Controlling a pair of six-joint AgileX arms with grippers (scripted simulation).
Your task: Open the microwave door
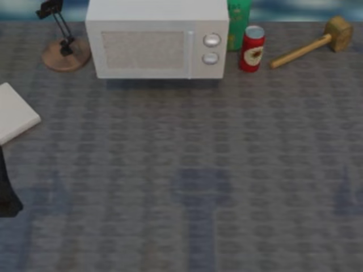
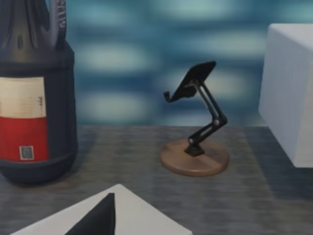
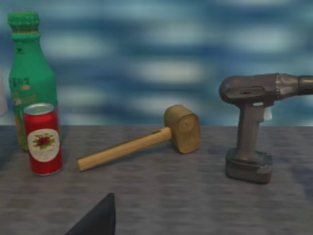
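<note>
The white microwave [image 1: 157,38] stands at the table's back, a little left of centre, with two silver knobs [image 1: 211,49] on its right panel. Its microwave door [image 1: 144,50], with the grey mesh window, lies flush and closed; the slim handle [image 1: 190,54] runs beside the knob panel. In the left wrist view only the oven's white side [image 2: 288,93] shows. My left arm [image 1: 7,195] sits at the table's left edge, far from the oven. My right arm is outside the top view. Each wrist view shows just a dark wedge of its own gripper [image 2: 100,220] [image 3: 100,220].
A black phone stand on a wooden disc [image 1: 65,51] is left of the oven. A white slab [image 1: 14,113] lies at the left edge. Right of the oven are a green bottle [image 1: 239,20], red can [image 1: 252,49] and wooden mallet [image 1: 312,45]. A drill [image 3: 252,127] and dark jug [image 2: 34,98] show in the wrist views.
</note>
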